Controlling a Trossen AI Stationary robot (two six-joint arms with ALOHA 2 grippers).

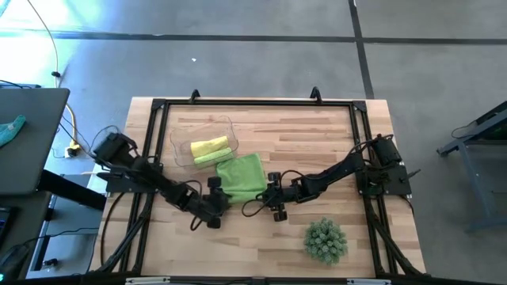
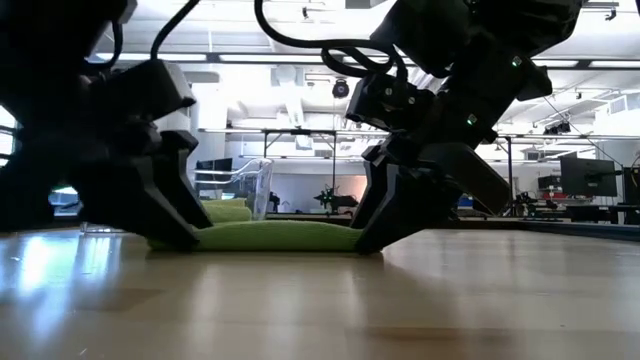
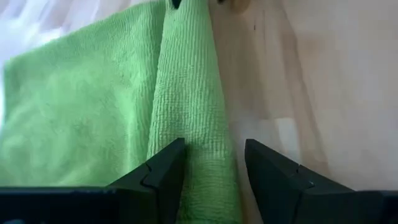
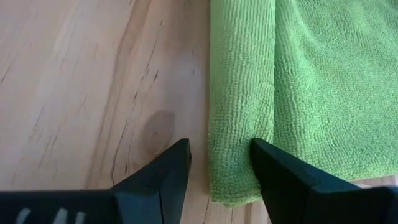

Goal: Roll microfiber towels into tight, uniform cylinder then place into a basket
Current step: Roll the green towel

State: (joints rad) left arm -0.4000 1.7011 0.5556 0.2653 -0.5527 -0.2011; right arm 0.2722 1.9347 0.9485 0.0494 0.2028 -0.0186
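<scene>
A lime green towel lies flat on the table, its near edge turned over into a narrow roll. My left gripper is at the roll's left end and my right gripper at its right end. Both are open and point down at the table, as the low view shows for my left gripper and my right gripper. The clear basket at the far left holds a rolled yellow towel and a rolled lime towel. My left gripper stands astride the roll's left end, fingers across it, coming from above. One finger is down at the crease where the roll meets the flat cloth, the other over bare wood beside the roll. Whether they pinch it I cannot tell. My right gripper stands astride the roll's right end, fingers across it, coming from above. One finger sits at the crease between roll and flat cloth, the other over bare wood. The roll lies on the table. Whether they pinch it I cannot tell.
A spiky green ball plant stands near the table's near right corner. A black frame runs along the table's edges. A teal cloth lies on a side surface off the table's left. There is bare wood near the front edge.
</scene>
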